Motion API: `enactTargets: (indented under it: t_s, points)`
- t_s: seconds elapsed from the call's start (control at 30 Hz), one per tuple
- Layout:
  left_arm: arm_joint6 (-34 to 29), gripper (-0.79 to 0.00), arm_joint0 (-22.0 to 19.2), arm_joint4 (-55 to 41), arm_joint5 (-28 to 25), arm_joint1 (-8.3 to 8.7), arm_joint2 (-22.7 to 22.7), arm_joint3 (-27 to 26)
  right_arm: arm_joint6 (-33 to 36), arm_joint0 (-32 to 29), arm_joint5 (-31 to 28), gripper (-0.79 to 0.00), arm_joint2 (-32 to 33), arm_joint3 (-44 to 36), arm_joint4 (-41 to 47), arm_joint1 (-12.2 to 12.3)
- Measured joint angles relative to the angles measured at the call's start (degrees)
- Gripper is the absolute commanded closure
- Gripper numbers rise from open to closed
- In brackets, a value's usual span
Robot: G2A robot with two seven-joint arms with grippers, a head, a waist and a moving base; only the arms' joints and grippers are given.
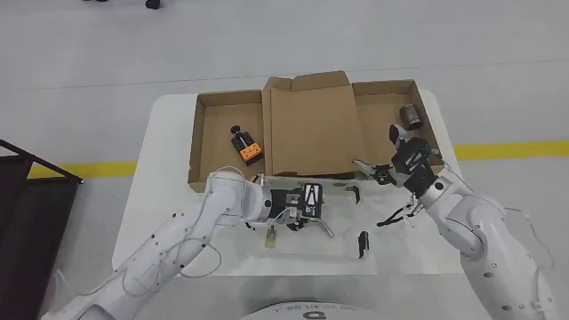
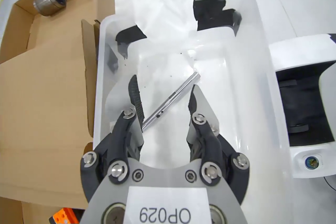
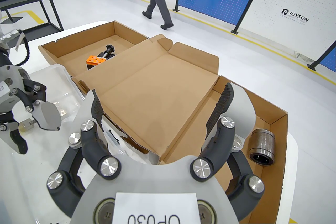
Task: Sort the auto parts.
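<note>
Cardboard box (image 1: pixel 311 124) sits at the table's far side, with a flat flap between two open compartments. One compartment holds an orange part (image 1: pixel 250 150); the other holds a metal cylinder (image 1: pixel 410 116), lying on its side. A clear tray (image 2: pixel 265 64) stands just in front of the box. It contains a metal rod (image 2: pixel 172 100) and a small yellowish part. The left gripper (image 2: pixel 164 83) is low over the tray, jaws spread wide and gripping nothing; the rod lies slantwise between its fingers. The right gripper (image 3: pixel 162 89) hangs at the box's near edge, likewise wide open and empty.
</note>
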Motion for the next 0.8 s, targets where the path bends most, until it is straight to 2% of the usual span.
enactTargets:
  t_s: [0.3,0.8]
  points:
    - [-4.04,-0.323,-4.53,-0.66,-0.36,-1.98,5.05,6.30,0.00,0.00,0.00,-0.785,0.00,0.00,0.00,0.00]
    - [-5.64,-0.271,-6.37,0.54,1.93,-3.11,7.29,9.31,0.00,0.00,0.00,-0.785,0.00,0.00,0.00,0.00]
